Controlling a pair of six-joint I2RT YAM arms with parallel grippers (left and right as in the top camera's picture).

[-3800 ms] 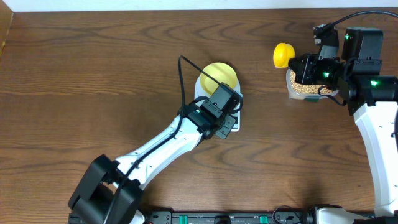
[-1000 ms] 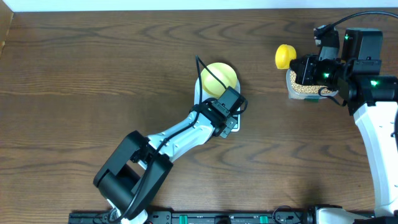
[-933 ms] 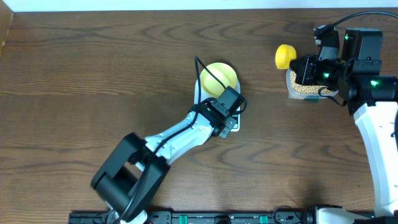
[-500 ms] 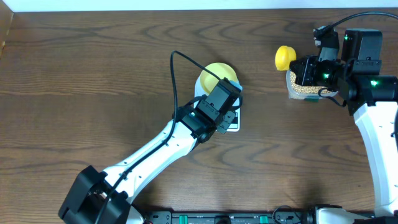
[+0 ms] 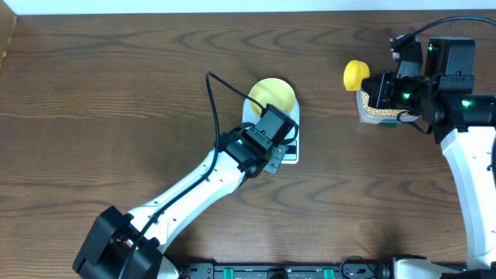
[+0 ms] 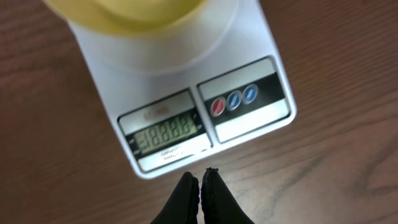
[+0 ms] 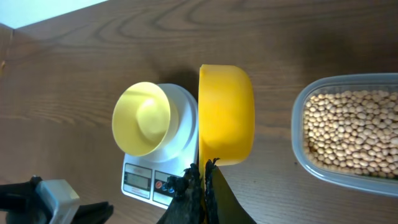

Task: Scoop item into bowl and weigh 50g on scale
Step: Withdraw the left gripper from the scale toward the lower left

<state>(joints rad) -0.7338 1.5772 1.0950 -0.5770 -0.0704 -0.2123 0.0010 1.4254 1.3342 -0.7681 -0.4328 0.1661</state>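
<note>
Weighing spot: the bowl (image 5: 273, 94) sits on the scale (image 6: 186, 93) near the middle of the counter (image 5: 116, 93). From the right wrist view its inside looks bare, with no beans in it.
Scale front: the display (image 6: 165, 134) is lit, but its digits are too blurred to read. The buttons (image 6: 233, 101) sit beside it.
Left claw (image 6: 200, 176): pinched shut on nothing, with its tips just off the scale's front edge, below the display and not touching it.
Right claw (image 7: 203, 167): closed on the near end of the yellow scoop (image 7: 227, 115). The cup of the scoop points away from the wrist, and I cannot tell whether it holds anything.
Beans (image 7: 351, 130): all in the clear tub (image 7: 298, 124) at the far right of the counter, just beside the scoop.
Key relation: the right arm is the nearer one to the beans — the tub lies directly beside its scoop. The bowl is well apart from the tub, toward the robot's left. In the right wrist view, the scoop's long axis runs straight up from the claw, with the bowl off to its left and the tub off to its right.
Judgement: filling has not started. The coming move likely needs the scoop turned sideways into the tub, then carried left over the bowl.
Risk: the left claw is close to the scale — a nudge could upset the reading.
</note>
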